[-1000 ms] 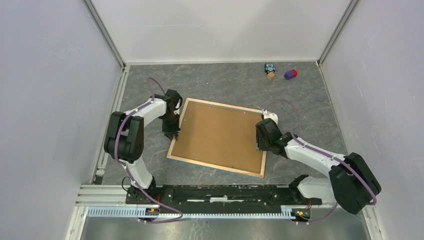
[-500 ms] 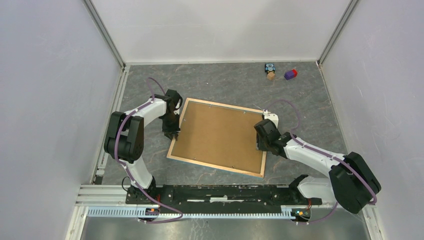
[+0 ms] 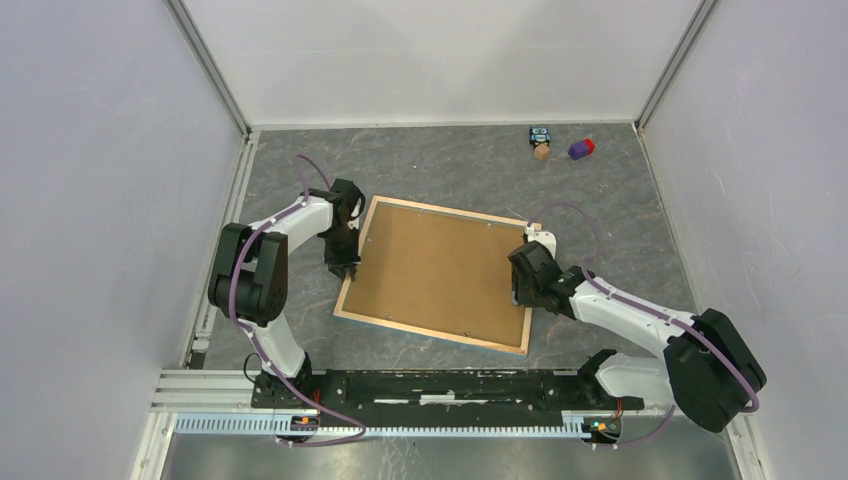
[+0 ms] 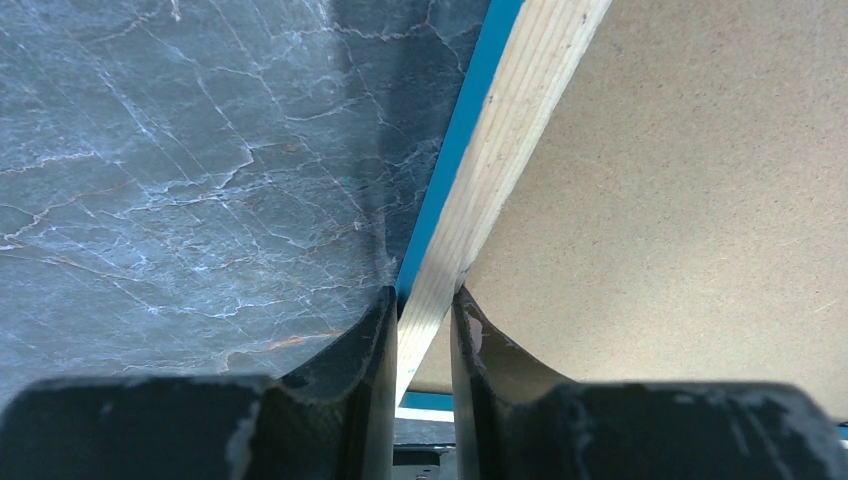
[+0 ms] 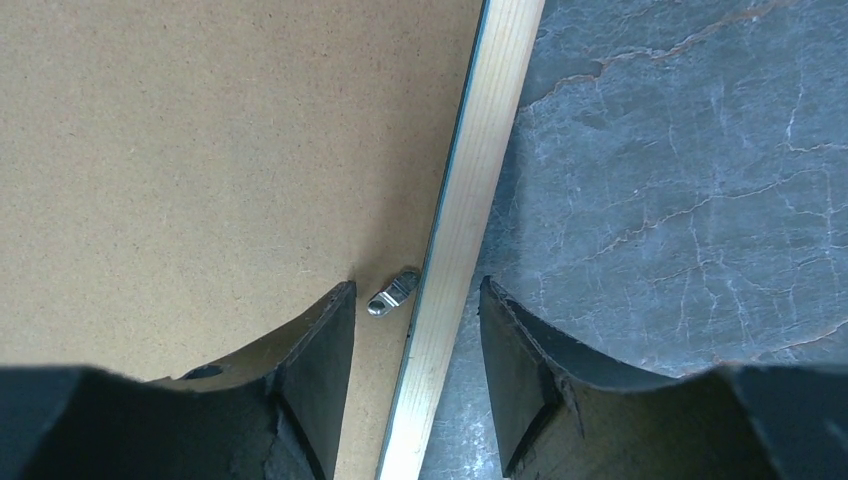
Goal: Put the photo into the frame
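1. The frame (image 3: 430,332) lies face down on the grey table (image 3: 450,165), under a brown backing board (image 3: 440,270).
2. The left gripper (image 4: 425,340) pinches its left rail.
3. The right gripper (image 5: 415,300) straddles the right rail, fingers parted, clear of the wood.

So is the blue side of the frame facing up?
No, the frame lies with its pale wood back facing up, and the brown backing board fills the middle.
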### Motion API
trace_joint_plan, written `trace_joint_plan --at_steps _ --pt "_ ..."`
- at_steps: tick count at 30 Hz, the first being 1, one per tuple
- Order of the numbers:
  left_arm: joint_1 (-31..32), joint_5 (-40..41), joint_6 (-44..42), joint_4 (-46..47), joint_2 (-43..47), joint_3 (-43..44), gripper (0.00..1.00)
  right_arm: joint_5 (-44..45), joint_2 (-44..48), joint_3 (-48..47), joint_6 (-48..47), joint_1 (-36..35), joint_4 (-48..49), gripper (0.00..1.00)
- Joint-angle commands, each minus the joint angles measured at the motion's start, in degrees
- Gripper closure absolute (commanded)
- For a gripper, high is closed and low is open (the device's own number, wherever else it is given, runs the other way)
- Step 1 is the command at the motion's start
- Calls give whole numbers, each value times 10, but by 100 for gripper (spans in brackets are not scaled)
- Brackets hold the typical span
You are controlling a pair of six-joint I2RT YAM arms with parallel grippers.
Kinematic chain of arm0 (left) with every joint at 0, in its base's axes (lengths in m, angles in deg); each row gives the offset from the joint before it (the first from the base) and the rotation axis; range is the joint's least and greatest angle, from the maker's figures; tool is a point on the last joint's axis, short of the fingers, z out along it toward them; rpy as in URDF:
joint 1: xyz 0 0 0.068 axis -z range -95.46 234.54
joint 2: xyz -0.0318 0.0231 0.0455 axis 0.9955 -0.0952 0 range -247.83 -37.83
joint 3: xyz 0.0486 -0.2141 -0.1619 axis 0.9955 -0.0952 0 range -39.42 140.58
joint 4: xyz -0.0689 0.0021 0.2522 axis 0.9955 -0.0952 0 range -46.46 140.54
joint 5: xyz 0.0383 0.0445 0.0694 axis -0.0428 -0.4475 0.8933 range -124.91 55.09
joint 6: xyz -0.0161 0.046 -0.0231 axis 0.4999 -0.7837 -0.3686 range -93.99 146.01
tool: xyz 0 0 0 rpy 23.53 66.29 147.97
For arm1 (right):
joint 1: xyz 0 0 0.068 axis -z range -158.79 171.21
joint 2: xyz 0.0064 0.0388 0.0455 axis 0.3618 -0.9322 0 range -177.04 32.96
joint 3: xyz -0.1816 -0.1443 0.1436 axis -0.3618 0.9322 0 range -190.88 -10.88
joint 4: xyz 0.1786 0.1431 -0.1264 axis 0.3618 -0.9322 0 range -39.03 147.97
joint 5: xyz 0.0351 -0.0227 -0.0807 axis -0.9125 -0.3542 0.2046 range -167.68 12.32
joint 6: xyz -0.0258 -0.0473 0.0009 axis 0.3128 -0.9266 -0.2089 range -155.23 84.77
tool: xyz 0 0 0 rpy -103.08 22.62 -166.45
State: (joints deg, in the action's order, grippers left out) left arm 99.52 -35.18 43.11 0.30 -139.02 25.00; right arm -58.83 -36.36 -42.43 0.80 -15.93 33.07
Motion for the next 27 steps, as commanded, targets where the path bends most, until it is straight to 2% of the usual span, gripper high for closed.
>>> trace_joint_plan --at_steps 1,7,15,17,22,25,27 --pt "1 -3 -1 2 27 8 98 9 -17 33 3 -2 -73 46" --pt "2 -5 -1 2 27 7 98 19 -28 31 62 -1 -51 46" --pt "2 -9 -1 2 28 8 98 39 -28 47 111 -2 -67 61" --pt "2 -10 -1 2 29 8 98 40 -29 48 115 -1 -61 60" --pt "4 -10 0 2 30 7 98 26 -30 50 116 6 -40 51" --pt "5 -10 -1 3 30 7 98 19 -34 51 121 7 -41 52" --pt "5 -9 -1 2 30 7 98 12 -38 55 123 6 -43 57"
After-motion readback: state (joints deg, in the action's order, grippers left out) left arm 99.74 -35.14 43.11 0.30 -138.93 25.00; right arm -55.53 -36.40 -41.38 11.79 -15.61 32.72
